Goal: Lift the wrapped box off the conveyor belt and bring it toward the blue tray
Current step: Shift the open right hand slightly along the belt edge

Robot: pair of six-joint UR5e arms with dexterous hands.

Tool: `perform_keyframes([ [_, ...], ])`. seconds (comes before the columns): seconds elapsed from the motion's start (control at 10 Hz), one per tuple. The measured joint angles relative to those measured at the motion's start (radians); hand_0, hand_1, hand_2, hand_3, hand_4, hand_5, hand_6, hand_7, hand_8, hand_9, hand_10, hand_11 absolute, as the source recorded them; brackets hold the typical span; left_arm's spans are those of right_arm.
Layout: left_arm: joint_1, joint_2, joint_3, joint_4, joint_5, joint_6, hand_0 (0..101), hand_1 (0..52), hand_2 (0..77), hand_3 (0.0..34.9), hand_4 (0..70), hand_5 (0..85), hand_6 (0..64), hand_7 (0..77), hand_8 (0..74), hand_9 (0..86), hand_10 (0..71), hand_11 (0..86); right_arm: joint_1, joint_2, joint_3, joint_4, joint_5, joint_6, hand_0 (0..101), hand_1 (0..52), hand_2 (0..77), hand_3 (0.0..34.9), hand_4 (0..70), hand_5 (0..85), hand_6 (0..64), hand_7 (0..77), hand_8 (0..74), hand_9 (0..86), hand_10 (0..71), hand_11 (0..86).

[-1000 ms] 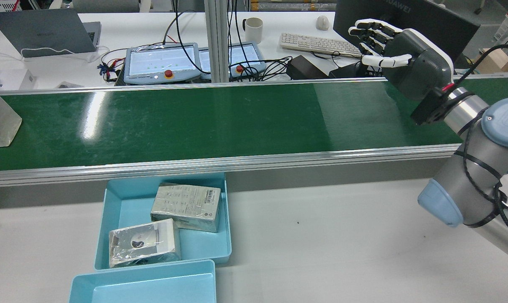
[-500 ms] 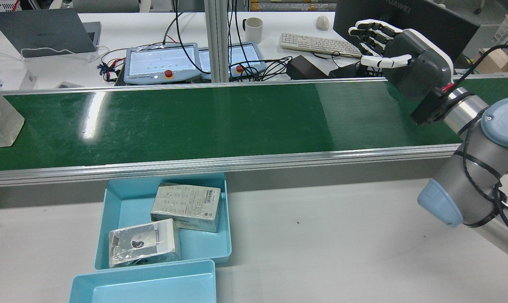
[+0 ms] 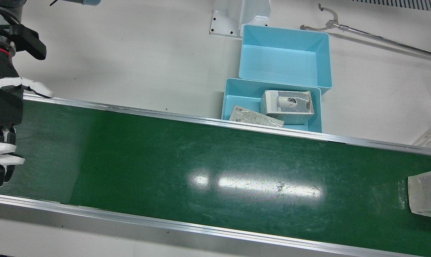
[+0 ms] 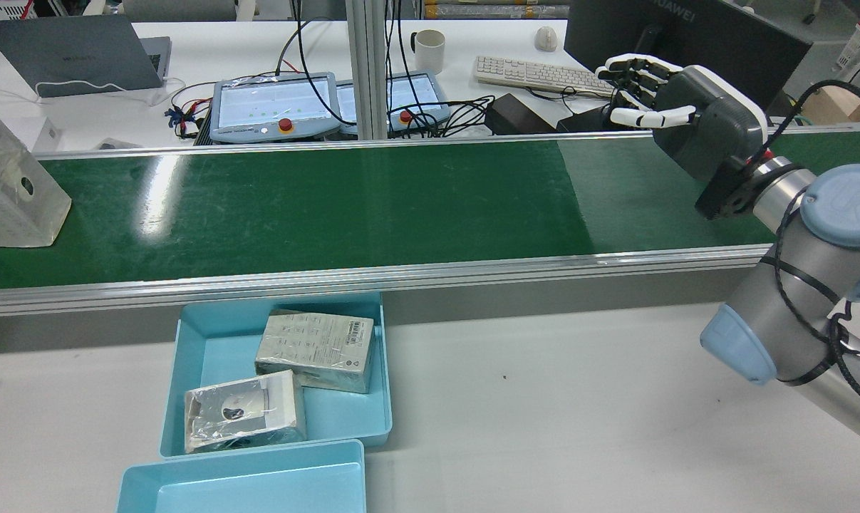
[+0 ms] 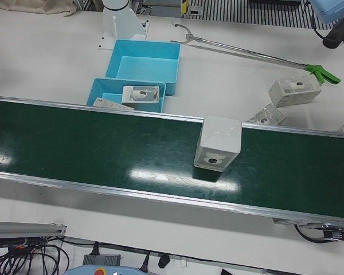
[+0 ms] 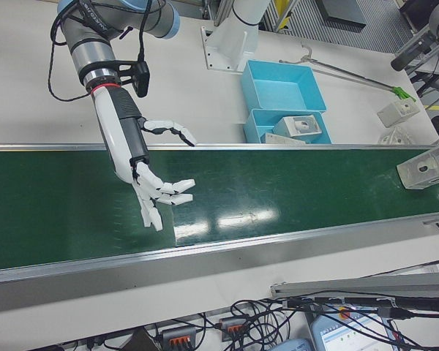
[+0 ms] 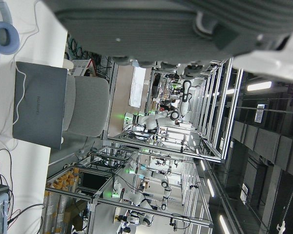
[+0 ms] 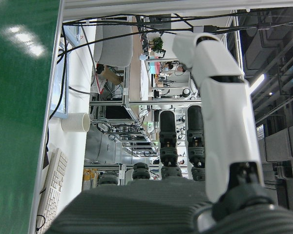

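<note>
The wrapped box (image 4: 16,189), white under clear film, stands on the green conveyor belt (image 4: 372,199) at the rear view's far left. It also shows at the right edge of the front view (image 3: 427,194), in the left-front view (image 5: 218,142) and in the right-front view (image 6: 426,167). The blue tray (image 4: 216,349) sits on the table in front of the belt and holds two wrapped boxes (image 4: 315,349). My right hand (image 4: 675,107) is open, fingers spread, above the belt's far right end, far from the box (image 3: 1,117). Only part of my left hand (image 7: 185,19) shows.
A second, empty blue tray (image 4: 244,477) stands against the first. A long grabber tool (image 3: 372,34) lies on the table beyond the trays. Two more wrapped boxes (image 5: 294,91) lie on the table. A keyboard (image 4: 536,75) and pendants stand behind the belt.
The wrapped box has travelled rightward along the belt, further into the rear view. My right hand has dipped slightly lower over the belt's far edge.
</note>
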Motion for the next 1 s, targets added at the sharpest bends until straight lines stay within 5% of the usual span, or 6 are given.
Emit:
perform_keyframes([
  [0.3, 0.000, 0.000, 0.000, 0.000, 0.000, 0.000, 0, 0.0, 1.1, 0.0, 0.0, 0.5, 0.0, 0.5, 0.5, 0.0, 0.5, 0.0, -0.014, 0.009, -0.008, 0.001, 0.001, 0.002, 50, 19.1, 27.8, 8.3, 19.6, 33.8, 9.3, 27.3, 1.1, 6.5, 0.0, 1.6],
  [0.6, 0.000, 0.000, 0.000, 0.000, 0.000, 0.000, 0, 0.0, 0.5, 0.0, 0.0, 1.1, 0.0, 0.5, 0.5, 0.0, 0.0, 0.5, -0.017, 0.019, -0.049, 0.105, 0.000, 0.003, 49, 16.9, 24.5, 6.7, 17.5, 30.0, 8.2, 25.1, 1.1, 6.5, 0.0, 1.6],
  [1.0, 0.000, 0.000, 0.000, 0.000, 0.000, 0.000, 0, 0.0, 1.1, 0.0, 0.0, 1.1, 0.0, 0.5, 0.5, 0.0, 0.5, 0.0, -0.016, 0.020, -0.057, 0.138, -0.002, -0.013, 48, 16.4, 21.3, 8.1, 14.7, 30.0, 8.2, 26.7, 1.1, 6.5, 0.0, 1.6],
])
